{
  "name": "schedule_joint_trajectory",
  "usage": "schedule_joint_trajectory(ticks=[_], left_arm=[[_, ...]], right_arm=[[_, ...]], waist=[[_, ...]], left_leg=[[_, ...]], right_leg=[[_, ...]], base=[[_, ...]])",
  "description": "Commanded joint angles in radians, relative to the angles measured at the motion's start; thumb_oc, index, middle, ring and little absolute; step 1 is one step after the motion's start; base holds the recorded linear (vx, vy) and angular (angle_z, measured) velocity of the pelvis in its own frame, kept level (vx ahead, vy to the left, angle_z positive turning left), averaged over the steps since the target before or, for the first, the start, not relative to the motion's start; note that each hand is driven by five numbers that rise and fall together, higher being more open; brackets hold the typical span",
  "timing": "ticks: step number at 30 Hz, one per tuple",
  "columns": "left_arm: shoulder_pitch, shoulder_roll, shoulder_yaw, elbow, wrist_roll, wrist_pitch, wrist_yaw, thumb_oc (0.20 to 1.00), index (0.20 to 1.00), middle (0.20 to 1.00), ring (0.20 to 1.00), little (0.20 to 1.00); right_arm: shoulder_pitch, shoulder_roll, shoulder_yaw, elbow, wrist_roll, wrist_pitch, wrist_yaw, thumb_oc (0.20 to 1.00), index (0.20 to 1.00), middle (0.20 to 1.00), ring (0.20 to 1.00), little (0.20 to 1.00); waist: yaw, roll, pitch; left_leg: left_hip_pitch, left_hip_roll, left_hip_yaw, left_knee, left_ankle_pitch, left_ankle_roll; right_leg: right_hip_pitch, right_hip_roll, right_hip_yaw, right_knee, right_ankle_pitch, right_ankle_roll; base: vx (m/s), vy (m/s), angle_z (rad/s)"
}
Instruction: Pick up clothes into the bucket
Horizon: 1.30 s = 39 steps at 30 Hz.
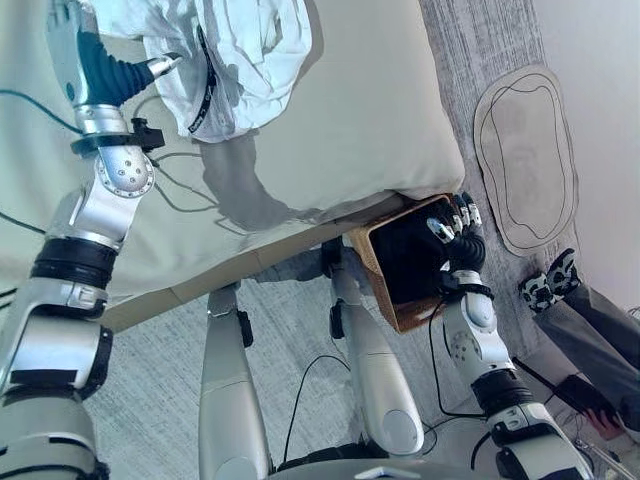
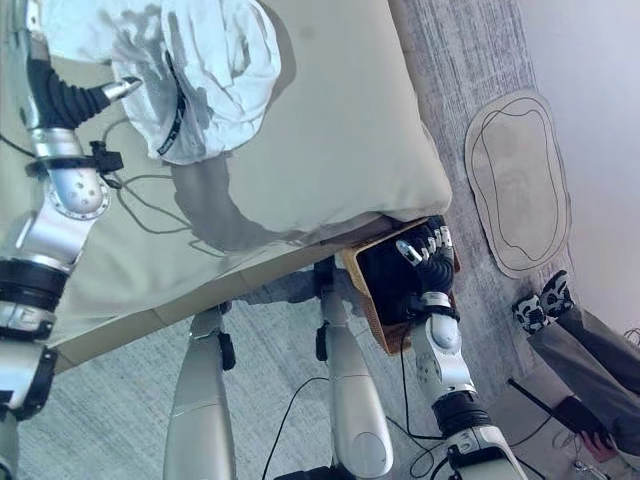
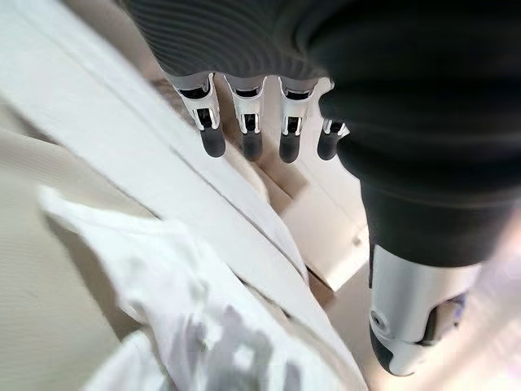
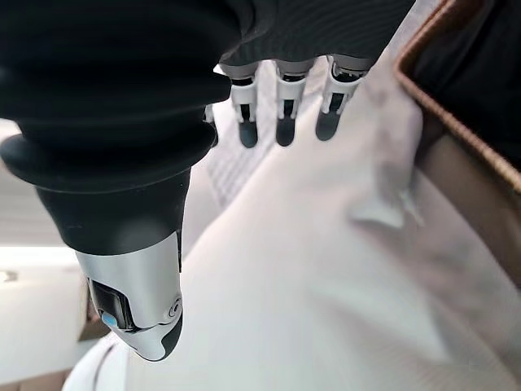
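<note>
A heap of white clothes [image 1: 245, 60] with a dark strap lies on the beige bed [image 1: 370, 110] at its far side. My left hand [image 1: 95, 60] is just left of the heap, open, with its thumb reaching to the cloth's edge. In the left wrist view its straight fingers [image 3: 244, 122] hover above white cloth [image 3: 187, 326] and hold nothing. The brown woven bucket [image 1: 412, 322] with a dark lining stands on the floor against the bed's near right corner. My right hand [image 1: 462, 235] is open at the bucket's far rim, and the rim [image 4: 456, 90] shows beside its fingers [image 4: 281, 114].
A grey carpet runs along the bed's right side, with an oval rug [image 1: 525, 160] on it. A person's leg [image 1: 590, 340] and patterned shoe [image 1: 548, 280] are at the lower right, close to my right arm.
</note>
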Motion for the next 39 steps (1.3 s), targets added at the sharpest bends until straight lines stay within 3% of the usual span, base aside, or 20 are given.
schedule_joint_trajectory(ticks=[1,8,11,28,39], left_arm=[[-0.057,0.048,-0.003,0.017,0.075,-0.011,0.001,1.0,1.0,1.0,1.0,1.0],[-0.161,0.065,-0.136,0.047,0.142,-0.002,-0.06,1.0,1.0,1.0,1.0,1.0],[-0.25,0.071,-0.249,0.161,0.183,0.037,-0.128,1.0,1.0,1.0,1.0,1.0],[-0.37,-0.04,-0.344,0.459,0.102,0.063,-0.269,1.0,1.0,1.0,1.0,1.0],[-0.35,-0.099,-0.406,0.496,0.21,0.081,-0.302,1.0,1.0,1.0,1.0,1.0]], right_arm=[[0.028,-0.076,-0.035,-0.037,0.021,-0.066,0.015,1.0,1.0,1.0,1.0,1.0],[0.029,-0.09,-0.033,-0.02,0.022,-0.066,0.036,1.0,1.0,1.0,1.0,1.0],[0.02,-0.1,-0.029,-0.014,0.025,-0.059,0.055,1.0,1.0,1.0,1.0,1.0],[-0.03,-0.104,-0.031,-0.035,0.061,-0.047,0.078,1.0,1.0,1.0,1.0,1.0],[-0.048,-0.108,-0.03,-0.036,0.057,-0.05,0.077,1.0,1.0,1.0,1.0,1.0]], waist=[[-0.018,0.047,-0.053],[-0.033,0.066,-0.058],[-0.044,0.077,-0.063],[-0.076,0.083,-0.065],[-0.088,0.087,-0.064]], left_leg=[[-0.044,-0.003,-0.023,-0.001,0.017,0.021],[-0.068,-0.01,-0.02,0.016,0.011,0.025],[-0.076,-0.014,-0.014,0.013,0.012,0.027],[-0.127,-0.021,-0.003,0.047,0.001,0.037],[-0.157,-0.022,-0.002,0.065,-0.007,0.04]], right_leg=[[0.047,-0.054,-0.048,0.017,-0.004,0.07],[0.019,-0.057,-0.043,0.023,-0.002,0.07],[0.005,-0.062,-0.038,0.023,0.001,0.074],[-0.046,-0.068,-0.021,0.039,0.005,0.077],[-0.076,-0.068,-0.02,0.049,0.003,0.076]], base=[[0.01,0.015,-0.07],[0.0,0.002,-0.01],[-0.01,0.016,-0.03],[0.0,0.003,-0.01],[0.0,0.003,0.0]])
